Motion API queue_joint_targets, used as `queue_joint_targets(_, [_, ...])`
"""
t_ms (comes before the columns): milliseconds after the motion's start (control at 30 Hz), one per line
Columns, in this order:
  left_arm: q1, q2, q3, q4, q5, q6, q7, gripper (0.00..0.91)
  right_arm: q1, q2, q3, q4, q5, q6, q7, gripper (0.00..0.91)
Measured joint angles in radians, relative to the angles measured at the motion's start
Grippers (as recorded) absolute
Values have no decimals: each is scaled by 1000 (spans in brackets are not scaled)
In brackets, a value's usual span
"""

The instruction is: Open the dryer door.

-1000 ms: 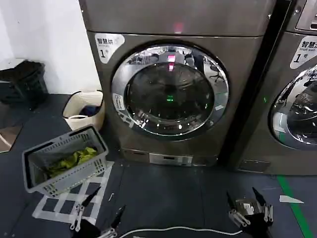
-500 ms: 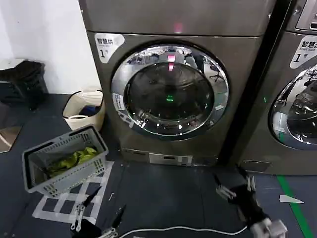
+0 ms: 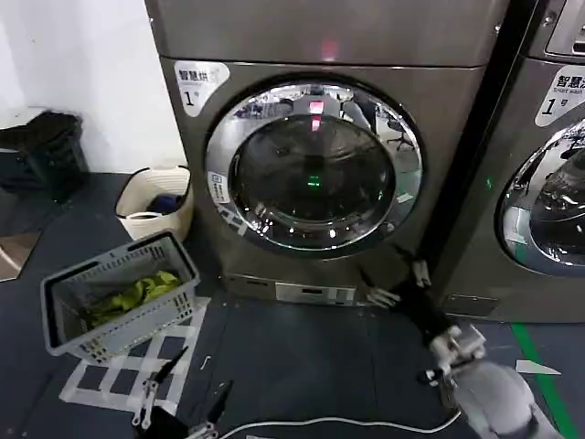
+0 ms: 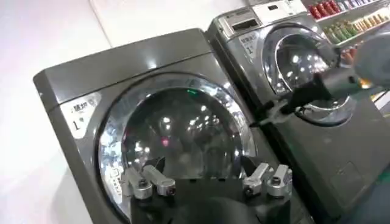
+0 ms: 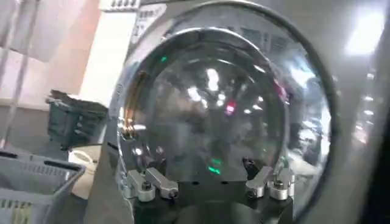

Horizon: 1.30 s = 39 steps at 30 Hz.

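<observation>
Dryer door (image 3: 313, 165): closed, chrome rim flush with the machine front, centre far.
Right end effector (image 3: 399, 282): fingers spread wide, empty, near the door's lower right rim, not touching.
Left end effector (image 3: 183, 400): parked low at near left, fingers apart, empty.
Step in hand, as we judge it: approach to the rim. We would aim for the right edge of the chrome ring, hook a finger behind it, then pull outward along the hinge arc.
Floor (image 3: 302, 357): dark, taped grid at left.
Grey basket (image 3: 119, 297) with green cloth, left; cream bin (image 3: 155, 203) behind it; neighbouring machine (image 3: 539, 165) at right.
</observation>
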Motion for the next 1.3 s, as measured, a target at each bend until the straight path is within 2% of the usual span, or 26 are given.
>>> queue_joint_targets(600, [-6,-6,1,5,4,0,0,907,362,74,-290,-186,27,-36,22,907])
queue_joint_targets(1300, [-14,-4,2,14,-2,0,0,907,545,167,-478,-339,29,-49,48,907])
